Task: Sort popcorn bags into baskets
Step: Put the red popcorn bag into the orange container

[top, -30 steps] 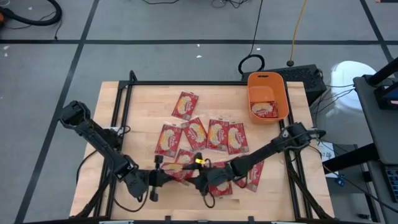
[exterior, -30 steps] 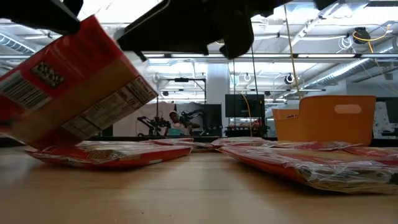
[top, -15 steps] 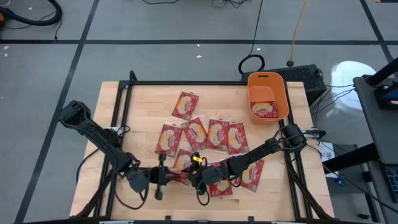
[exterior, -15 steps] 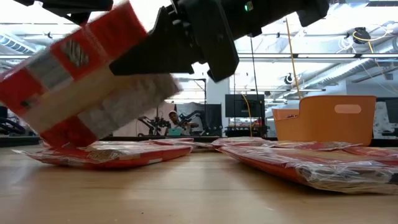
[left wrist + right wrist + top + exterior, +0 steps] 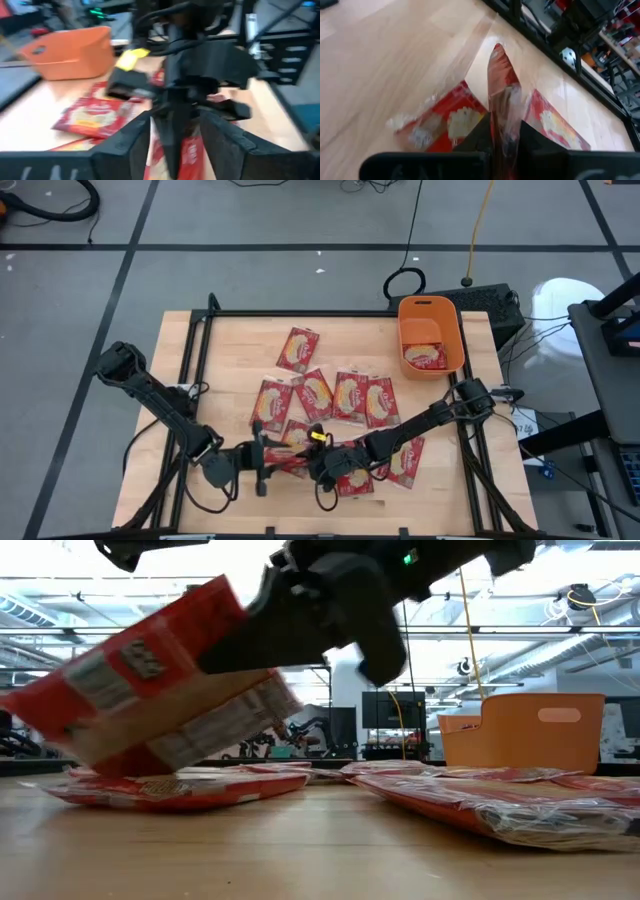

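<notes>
Right gripper (image 5: 502, 132): at the table's near edge, closed edge-on upon one red popcorn bag (image 5: 160, 700), which hangs tilted above the table (image 5: 220, 360). Left gripper (image 5: 172, 132): facing the right one across the same bag, fingers (image 5: 125, 142) spread apart, flanking the bag's end without pinching it. Other popcorn bags (image 5: 335, 395): lying flat in a loose cluster at mid-table, some overlapping. Orange basket (image 5: 430, 310): at the far right corner, at least one bag inside.
</notes>
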Tool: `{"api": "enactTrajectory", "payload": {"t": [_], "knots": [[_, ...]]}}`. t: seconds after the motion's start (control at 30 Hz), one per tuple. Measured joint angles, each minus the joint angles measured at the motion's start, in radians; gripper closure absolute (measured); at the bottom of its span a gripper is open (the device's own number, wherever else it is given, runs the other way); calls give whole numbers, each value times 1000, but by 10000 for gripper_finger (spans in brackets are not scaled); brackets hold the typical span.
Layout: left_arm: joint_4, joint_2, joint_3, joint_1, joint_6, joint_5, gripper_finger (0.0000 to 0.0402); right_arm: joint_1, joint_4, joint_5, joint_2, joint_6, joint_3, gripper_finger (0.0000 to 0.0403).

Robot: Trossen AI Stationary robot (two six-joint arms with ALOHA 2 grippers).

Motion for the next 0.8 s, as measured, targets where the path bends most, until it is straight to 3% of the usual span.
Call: {"api": "enactTrajectory", "payload": {"t": [0.17, 0.37, 0.6, 0.8], "knots": [[-4, 0, 0, -3, 6, -85, 207, 3, -149, -2, -89, 61, 0, 388], [-39, 2, 0, 20, -37, -88, 206, 2, -246, 37, -213, 94, -39, 389], [-142, 10, 0, 62, -211, -89, 178, -5, -219, 84, -425, 131, -223, 389], [-151, 10, 0, 87, -230, -89, 124, 9, -146, 81, -628, 204, -439, 390]]}}
